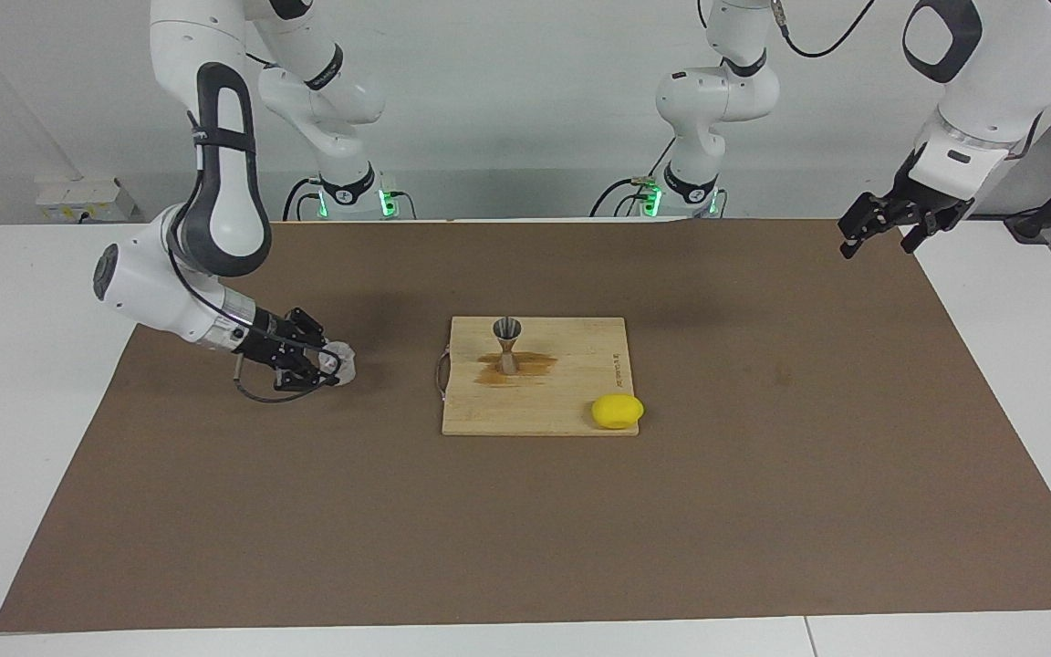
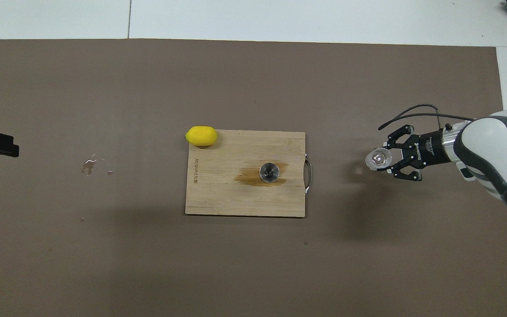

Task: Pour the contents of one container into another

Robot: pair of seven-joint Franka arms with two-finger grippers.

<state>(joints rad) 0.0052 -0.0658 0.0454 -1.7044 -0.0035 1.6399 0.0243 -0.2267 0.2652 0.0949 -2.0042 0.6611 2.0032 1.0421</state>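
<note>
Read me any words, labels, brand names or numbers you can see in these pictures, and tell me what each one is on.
Printed line on the cutting board, along its edge toward the left arm's end: too blurred to read.
White lettering on the right claw, which holds the clear cup: too small to read.
Clear cup: no markings can be made out.
Metal jigger and lemon: no text visible.
Brown mat: no text visible.

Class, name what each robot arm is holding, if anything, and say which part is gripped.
The right tool holds the clear cup by its side wall. The left tool holds nothing.
</note>
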